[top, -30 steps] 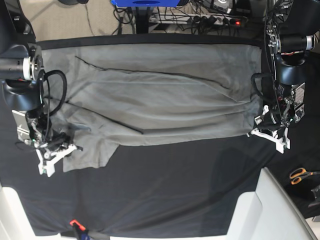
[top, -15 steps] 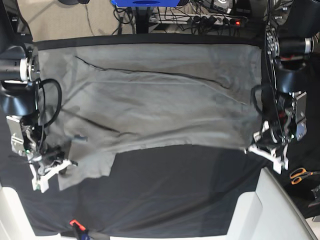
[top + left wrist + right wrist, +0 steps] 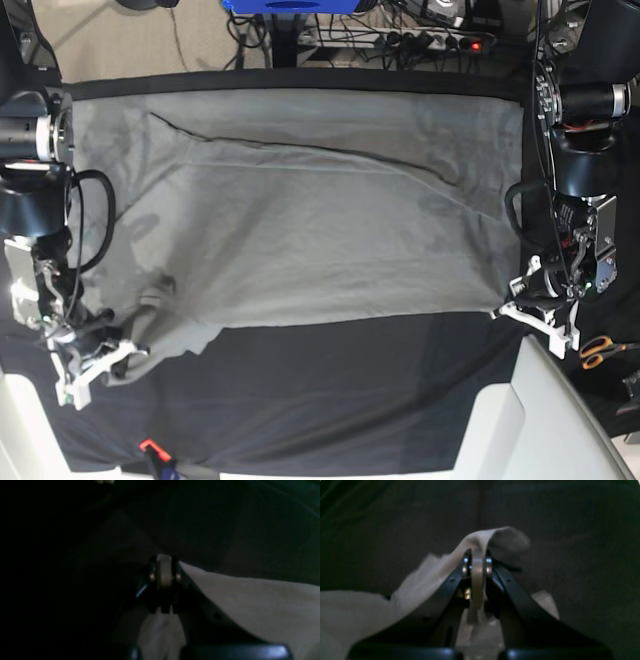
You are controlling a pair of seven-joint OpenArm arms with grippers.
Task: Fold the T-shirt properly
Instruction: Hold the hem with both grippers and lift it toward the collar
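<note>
The grey T-shirt (image 3: 300,230) lies spread across the black table cloth (image 3: 350,400), with a long crease running across its upper half. My left gripper (image 3: 535,318) is at the shirt's near right corner, shut on the hem. In the left wrist view the gripper (image 3: 163,573) pinches pale cloth (image 3: 250,600) that stretches off to the right. My right gripper (image 3: 92,362) is at the near left corner, shut on the shirt's edge. In the right wrist view the cloth (image 3: 370,610) bunches over the closed gripper (image 3: 477,566).
Orange-handled scissors (image 3: 600,350) lie at the right edge of the table. A white frame (image 3: 545,410) borders the front right and front left. A small red clip (image 3: 150,446) sits at the front edge. Cables and a power strip (image 3: 430,40) lie behind the table.
Both grippers have moved towards the front edge of the table, drawing the shirt's near edge with them. The folded layer has opened and the shirt covers more of the table.
</note>
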